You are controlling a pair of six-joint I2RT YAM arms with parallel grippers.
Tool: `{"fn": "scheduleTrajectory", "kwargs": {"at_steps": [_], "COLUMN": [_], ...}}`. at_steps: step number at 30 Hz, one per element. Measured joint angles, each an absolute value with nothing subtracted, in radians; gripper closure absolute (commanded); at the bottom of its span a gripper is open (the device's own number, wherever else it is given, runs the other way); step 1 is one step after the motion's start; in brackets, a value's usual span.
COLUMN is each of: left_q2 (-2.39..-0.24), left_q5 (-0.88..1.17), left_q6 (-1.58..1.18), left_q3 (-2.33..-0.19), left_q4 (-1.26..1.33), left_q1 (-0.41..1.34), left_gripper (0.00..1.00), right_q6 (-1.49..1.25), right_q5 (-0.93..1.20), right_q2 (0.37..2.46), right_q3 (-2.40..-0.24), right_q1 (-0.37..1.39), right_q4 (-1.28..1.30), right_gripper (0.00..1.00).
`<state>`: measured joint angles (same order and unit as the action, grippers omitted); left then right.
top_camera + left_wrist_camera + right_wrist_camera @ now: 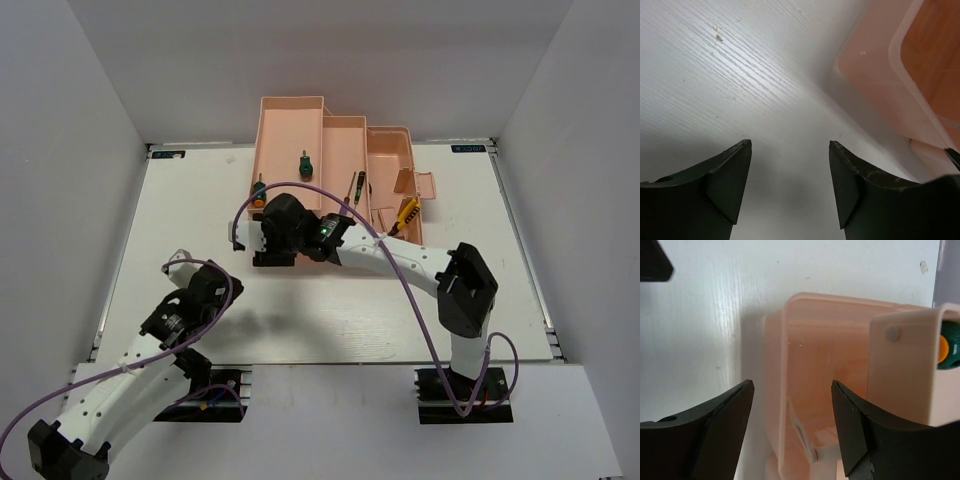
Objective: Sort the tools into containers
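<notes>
Both the left fingers (725, 190) and right fingers (720, 430) are spread, empty, and the stubby green screwdriver (302, 162) in the left tray (283, 130) of the toolbox (388, 128) looks light, stiff, kinda slick, so I'd pinch across its fat handle.

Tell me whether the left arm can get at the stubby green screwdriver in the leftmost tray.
Probably not directly. The green screwdriver lies uncovered in the tray, but the right tool hangs at the tray's near end, in the way. The left tool, open, would have to come round the side.
</notes>
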<state>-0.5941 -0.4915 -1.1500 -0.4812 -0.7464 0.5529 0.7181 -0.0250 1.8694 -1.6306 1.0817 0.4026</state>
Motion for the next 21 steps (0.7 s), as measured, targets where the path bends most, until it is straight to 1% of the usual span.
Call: {"fn": "scheduleTrajectory", "kwargs": {"at_steps": [7, 11, 12, 13, 14, 16, 17, 19, 20, 21], "left_q2": [-0.604, -0.606, -0.606, -0.606, -0.606, -0.607, -0.609, -0.613, -0.614, -0.616], "left_q5": [-0.488, -0.483, -0.481, -0.479, -0.475, -0.46, -0.448, -0.407, -0.384, -0.362], "left_q6": [-1.15, -1.151, -1.151, -1.151, -1.152, -1.152, -1.148, -1.125, -1.112, -1.101], "left_q3": [-0.479, -0.465, -0.463, -0.457, -0.448, -0.418, -0.399, -0.353, -0.329, -0.308], "left_q4": [-0.723, -0.71, -0.707, -0.697, -0.682, -0.642, -0.62, -0.55, -0.516, -0.478], "left_q1": [0.553, 0.553, 0.553, 0.553, 0.553, 0.553, 0.553, 0.553, 0.553, 0.553], "left_gripper": [0.27, 0.27, 0.27, 0.29, 0.36, 0.42, 0.43, 0.43, 0.43, 0.4], "right_q6": [0.764, 0.772, 0.772, 0.773, 0.775, 0.781, 0.781, 0.785, 0.783, 0.78], "right_q5": [-0.099, -0.11, -0.11, -0.112, -0.113, -0.115, -0.117, -0.126, -0.128, -0.126], "right_q2": [1.95, 1.992, 1.995, 1.996, 1.996, 1.996, 1.996, 1.996, 1.996, 1.994], "right_q3": [-1.599, -1.583, -1.577, -1.572, -1.57, -1.568, -1.568, -1.567, -1.567, -1.567], "right_q1": [1.078, 1.08, 1.08, 1.08, 1.08, 1.078, 1.077, 1.076, 1.073, 1.072], "right_q4": [0.333, 0.322, 0.319, 0.319, 0.319, 0.316, 0.313, 0.307, 0.3, 0.299], "right_gripper": [0.3, 0.34, 0.36, 0.39, 0.46, 0.59, 0.74, 0.87, 0.99, 1.0]}}
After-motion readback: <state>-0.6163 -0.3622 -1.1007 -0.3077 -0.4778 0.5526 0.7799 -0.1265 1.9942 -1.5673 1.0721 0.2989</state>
